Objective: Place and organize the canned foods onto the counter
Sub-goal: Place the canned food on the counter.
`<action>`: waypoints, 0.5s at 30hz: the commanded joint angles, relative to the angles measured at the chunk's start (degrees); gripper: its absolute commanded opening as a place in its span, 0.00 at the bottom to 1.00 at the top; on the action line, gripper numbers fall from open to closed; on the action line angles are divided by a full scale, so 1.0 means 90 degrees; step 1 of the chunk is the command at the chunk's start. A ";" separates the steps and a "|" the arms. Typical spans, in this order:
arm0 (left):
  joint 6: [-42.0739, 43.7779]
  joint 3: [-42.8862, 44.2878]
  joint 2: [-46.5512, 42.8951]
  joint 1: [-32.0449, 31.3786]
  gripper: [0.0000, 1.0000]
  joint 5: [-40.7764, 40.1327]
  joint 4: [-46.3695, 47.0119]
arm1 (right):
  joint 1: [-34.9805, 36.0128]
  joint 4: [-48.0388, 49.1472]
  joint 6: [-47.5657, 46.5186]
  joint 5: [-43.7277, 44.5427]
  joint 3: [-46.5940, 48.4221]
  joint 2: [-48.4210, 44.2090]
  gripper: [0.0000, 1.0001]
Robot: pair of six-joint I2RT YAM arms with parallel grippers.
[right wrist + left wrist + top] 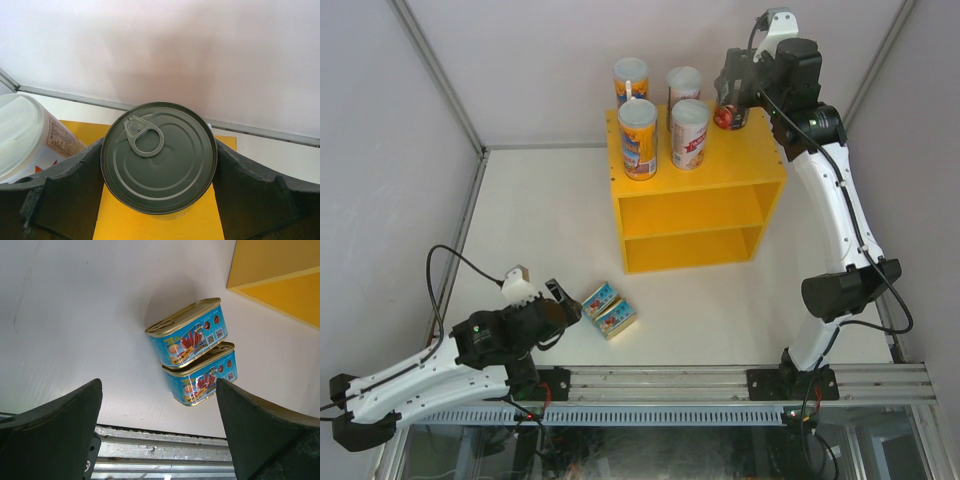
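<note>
The yellow counter (700, 200) stands at the middle back. On its top stand two tall orange-blue tubes (638, 140) (631, 82) and two white-pink tubes (689, 135) (684, 88). My right gripper (732, 98) is shut on the dark red-labelled steel can (730, 116) at the top's back right corner. The right wrist view shows the can's ring-pull lid (159, 155) gripped between both fingers (65, 195). Two flat blue-labelled tins (602, 298) (616, 318) lie side by side on the table. My left gripper (563, 305) is open and empty just left of them; they also show in the left wrist view (187, 332) (202, 374).
The metal rail (720, 380) runs along the near edge, close in front of the tins. White walls enclose the table on the left, back and right. A white-pink tube (25, 135) stands close to the left of the held can. The counter's corner (280, 280) is beyond the tins.
</note>
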 commanded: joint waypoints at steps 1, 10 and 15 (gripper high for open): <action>-0.0128 -0.0058 0.0008 -0.0031 0.98 -0.0206 0.0098 | 0.0069 0.0387 0.0029 0.0053 -0.0004 -0.0159 0.14; -0.0126 -0.0078 -0.0049 -0.0021 0.98 -0.0211 0.0100 | 0.0088 0.0333 0.0058 0.0197 -0.0149 -0.0321 0.50; -0.0100 -0.0088 -0.0099 -0.0024 0.98 -0.0244 0.0111 | 0.0088 0.0286 0.0103 0.0193 -0.0163 -0.0381 0.62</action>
